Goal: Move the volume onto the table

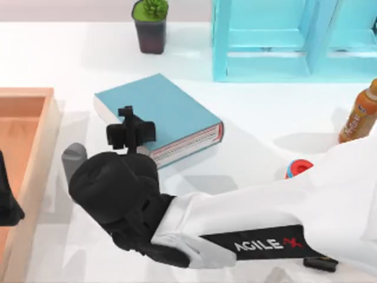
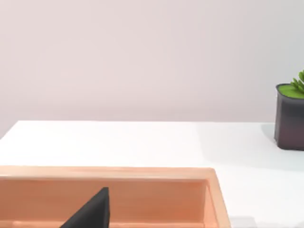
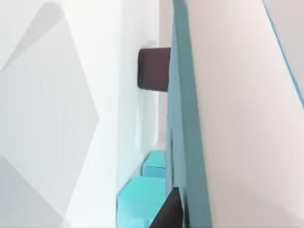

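Note:
The volume, a thick teal-blue book with white page edges and a red-trimmed end, hangs nearly flat just above the white table and casts a shadow to its right. My right gripper is at its near-left edge, shut on it. In the right wrist view the teal cover runs close past a dark finger. My left gripper sits parked over the wooden tray at the left edge, and one dark fingertip shows.
An orange-brown wooden tray lies at the left. A potted plant stands at the back, with a light-blue shelf unit at the back right. An orange bottle and a red-and-blue object stand at the right.

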{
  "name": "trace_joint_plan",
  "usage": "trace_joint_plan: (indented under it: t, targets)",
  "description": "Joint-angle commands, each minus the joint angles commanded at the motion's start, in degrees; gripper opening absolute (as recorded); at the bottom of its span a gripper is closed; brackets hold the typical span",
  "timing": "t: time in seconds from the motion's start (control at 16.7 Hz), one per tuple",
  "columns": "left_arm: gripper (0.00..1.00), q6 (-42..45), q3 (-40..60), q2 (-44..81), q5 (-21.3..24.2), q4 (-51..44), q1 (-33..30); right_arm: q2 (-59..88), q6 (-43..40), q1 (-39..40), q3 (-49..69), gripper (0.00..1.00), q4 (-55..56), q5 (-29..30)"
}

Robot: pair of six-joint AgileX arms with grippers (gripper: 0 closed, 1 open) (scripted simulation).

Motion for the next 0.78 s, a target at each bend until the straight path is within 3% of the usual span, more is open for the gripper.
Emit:
trace_joint_plan:
  t: [0.6, 0.78]
  targets:
    - [1.0, 0.0, 0.0, 0.0, 0.0, 0.0, 0.0, 4.1, 0.0, 0.0, -1.5, 0.0, 5.6, 0.1]
    - [1.0, 0.0, 0.0, 0.0, 0.0, 0.0, 0.0, 4.1, 0.0, 0.0, -1.5, 0.23, 5.6, 0.1]
